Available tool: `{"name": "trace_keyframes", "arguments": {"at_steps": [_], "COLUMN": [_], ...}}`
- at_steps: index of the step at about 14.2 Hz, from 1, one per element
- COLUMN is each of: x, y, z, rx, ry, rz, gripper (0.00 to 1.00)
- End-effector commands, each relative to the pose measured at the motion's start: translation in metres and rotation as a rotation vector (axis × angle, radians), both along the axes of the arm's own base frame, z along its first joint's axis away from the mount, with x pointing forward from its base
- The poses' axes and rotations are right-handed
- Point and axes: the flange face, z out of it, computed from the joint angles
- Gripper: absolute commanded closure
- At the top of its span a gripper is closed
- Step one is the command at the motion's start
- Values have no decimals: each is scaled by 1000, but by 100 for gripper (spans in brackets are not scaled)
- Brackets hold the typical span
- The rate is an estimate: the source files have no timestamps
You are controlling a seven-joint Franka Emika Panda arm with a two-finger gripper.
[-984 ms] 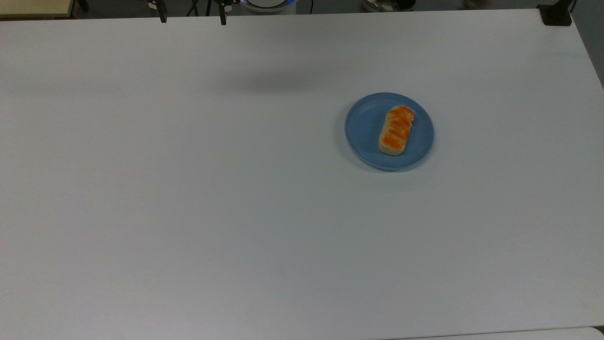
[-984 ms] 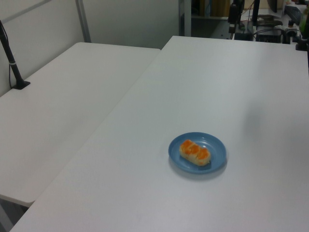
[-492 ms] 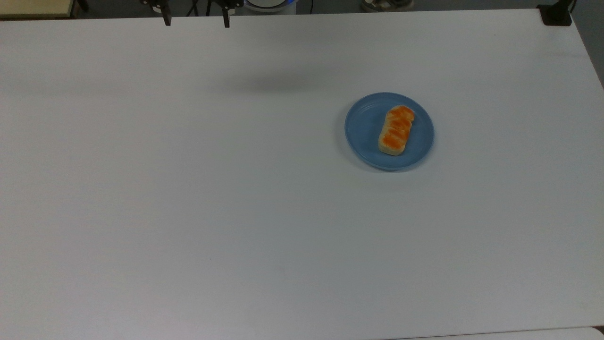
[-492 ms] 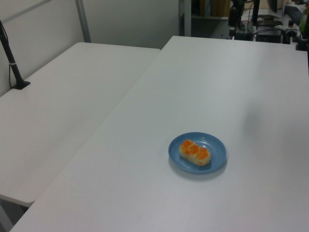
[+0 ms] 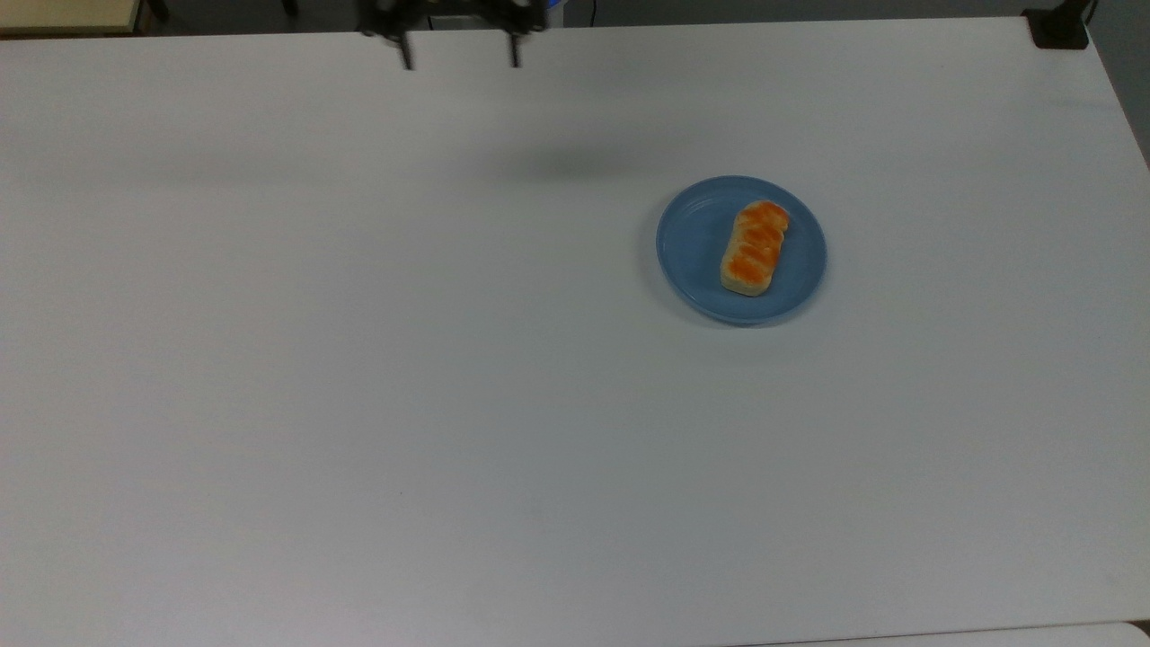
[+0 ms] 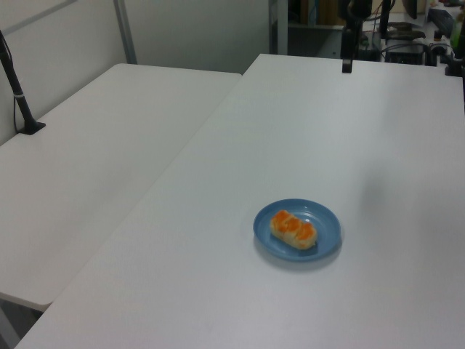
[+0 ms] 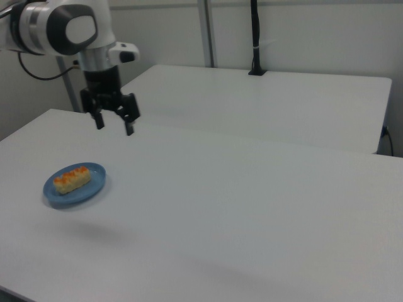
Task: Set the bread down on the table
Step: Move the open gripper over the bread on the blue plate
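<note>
**One loaf on one plate, gripper spread above the table's far edge**

You had one bread (image 5: 755, 248) in the scene: a small oblong toy loaf with pale beige sides and a lumpy top crossed by orange-brown glazed segments. It lay flat on one round blue plate (image 5: 692, 252), a smooth dish with a shallow raised rim, and it sat slightly toward the top view's right of the plate's centre. In the top view its long axis ran nearly top to bottom, tilted a little.

The plate rested on the table (image 5: 359, 377), a plain white rectangular top with a matte surface. A second white tabletop (image 6: 94, 160) adjoined it on the left view's left.

Your single gripper (image 7: 114, 121) hung in the air with its two dark fingers (image 7: 130, 124) spread apart and nothing between them. In the right view it stood above and to the right of the plate, well apart from the bread. In the top view the fingertips appeared at the table's upper edge, and a soft grey shadow (image 5: 561, 166) lay on the white surface between them and the plate.

One white arm link (image 7: 60, 25) with a rounded joint carried the gripper.
</note>
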Motion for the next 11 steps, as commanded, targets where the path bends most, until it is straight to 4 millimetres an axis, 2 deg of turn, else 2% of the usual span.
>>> {"name": "trace_keyframes", "arguments": {"at_steps": [1, 4, 6, 10, 11], "x": [-2, 12, 19, 22, 19], "y": [85, 142, 190, 245, 262], "z": [-27, -62, -92, -147, -166], "rx": [72, 121, 153, 161, 150], "ry": [-36, -34, -54, -37, -26], "rz": [-126, -224, -313, -363, -368], "gripper": [0, 0, 0, 0, 2]}}
